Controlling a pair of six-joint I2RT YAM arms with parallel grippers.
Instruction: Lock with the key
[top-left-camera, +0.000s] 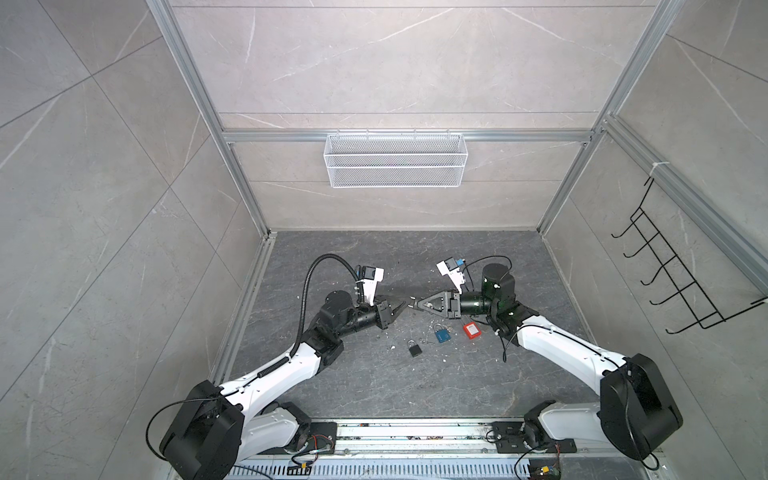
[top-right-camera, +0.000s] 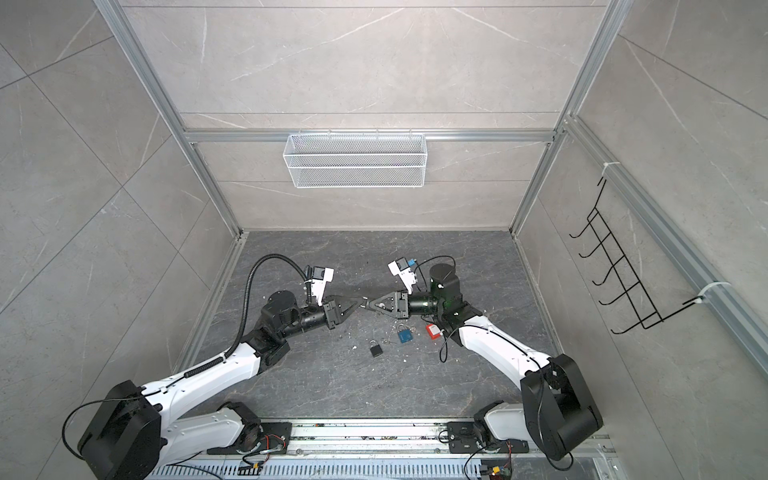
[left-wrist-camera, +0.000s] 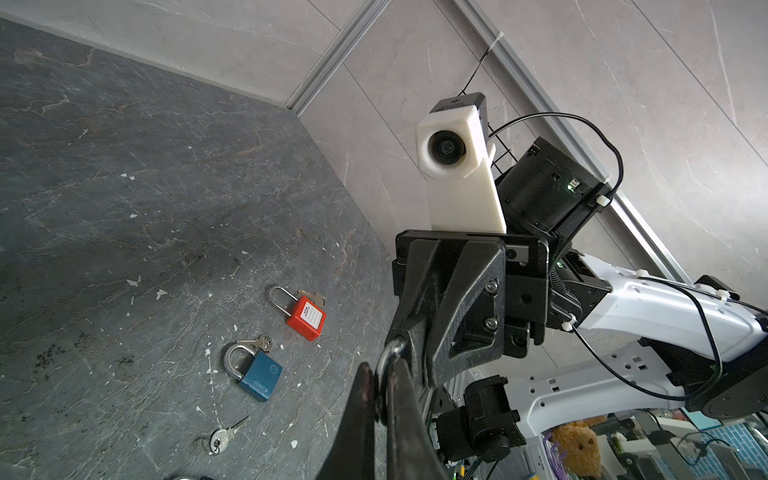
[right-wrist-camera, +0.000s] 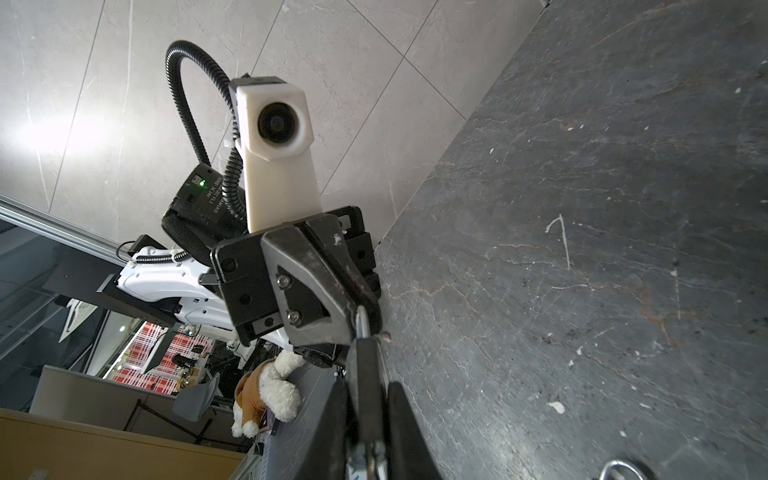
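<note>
Lock (right-wrist-camera: 365, 376) is in the air over the middle of the surface (top-left-camera: 353, 386), bridged between the arms. Right gripper (top-left-camera: 416, 304) is clamped on the dark body, seen edge-on. Left gripper (top-left-camera: 403, 307) is shut tight on the shackle (right-wrist-camera: 361, 326). Tips nearly meet. The lock's long axis runs gripper to gripper, roughly parallel to the back edge, shackle end toward the left jaws. Metal at the body's far end may be the key; cannot tell. Judgement: the next move acts along this axis, and wrist skew would bind the shackle.
</note>
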